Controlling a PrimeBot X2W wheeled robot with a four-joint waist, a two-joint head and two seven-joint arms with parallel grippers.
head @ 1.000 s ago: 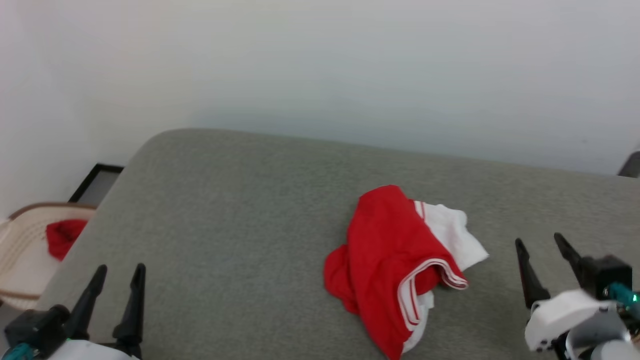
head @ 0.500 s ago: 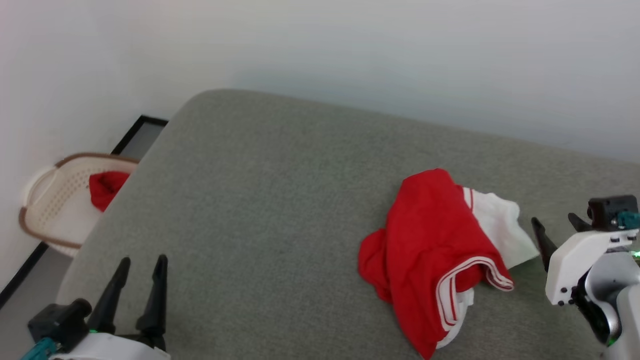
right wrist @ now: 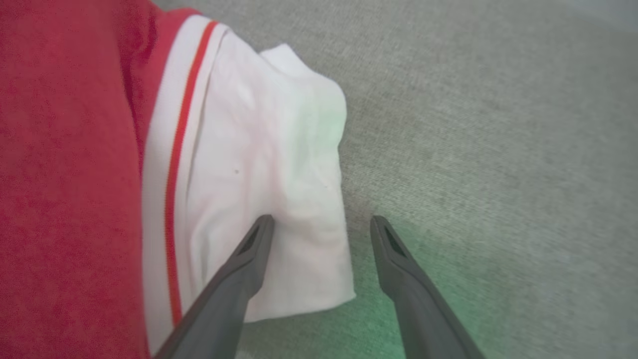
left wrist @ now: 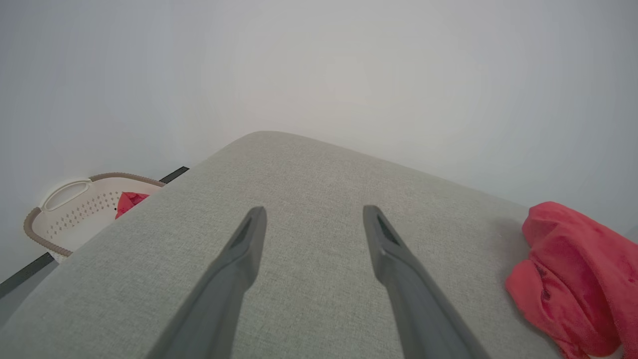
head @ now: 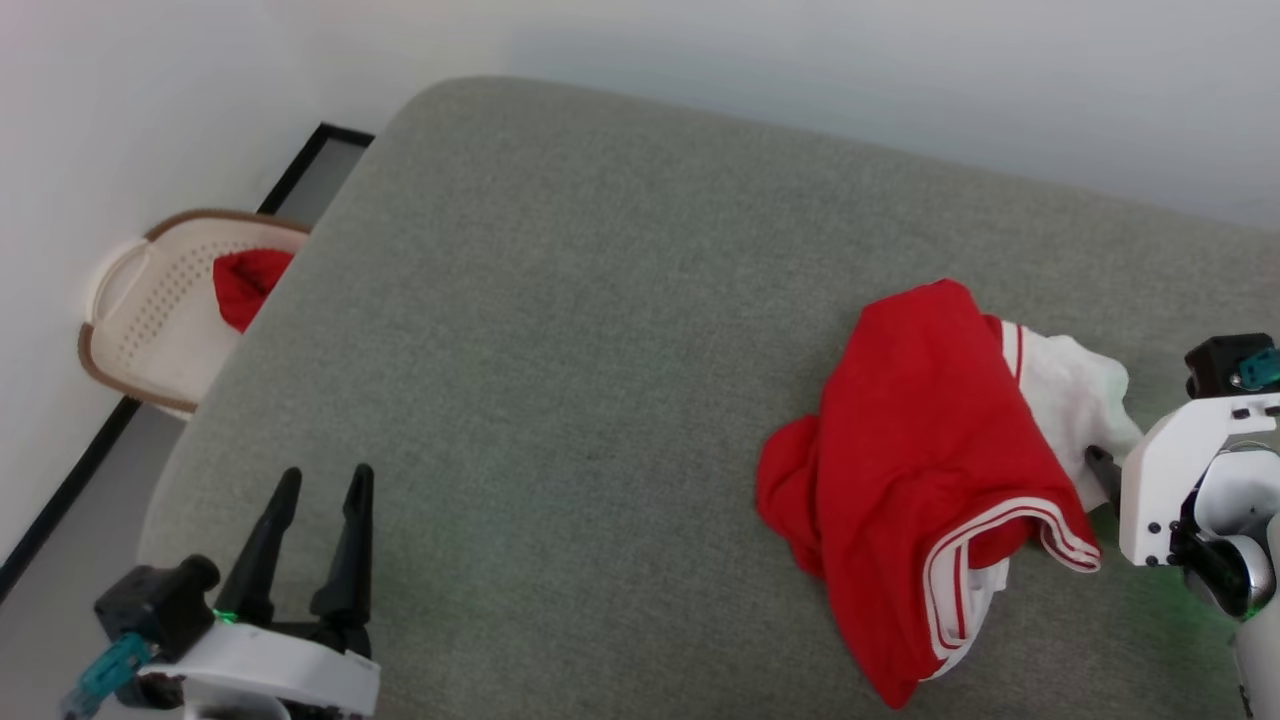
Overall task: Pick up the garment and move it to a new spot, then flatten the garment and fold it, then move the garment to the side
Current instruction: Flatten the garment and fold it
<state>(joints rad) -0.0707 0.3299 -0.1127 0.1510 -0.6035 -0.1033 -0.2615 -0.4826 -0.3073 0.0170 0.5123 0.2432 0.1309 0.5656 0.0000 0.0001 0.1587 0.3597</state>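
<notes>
Dark right end effector (right wrist: 321, 219) wide open, straddling garment (right wrist: 249, 149) white sleeve edge.

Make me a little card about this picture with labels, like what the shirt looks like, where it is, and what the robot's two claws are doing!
shirt: the garment, red with a white sleeve and striped trim, crumpled
where: on the grey padded surface, toward the robot's right
right gripper: open, at the white sleeve's edge, not gripping yet
left gripper: open, over bare surface, apart from the garment
beside the surface: basket with a small red cloth inside
</notes>
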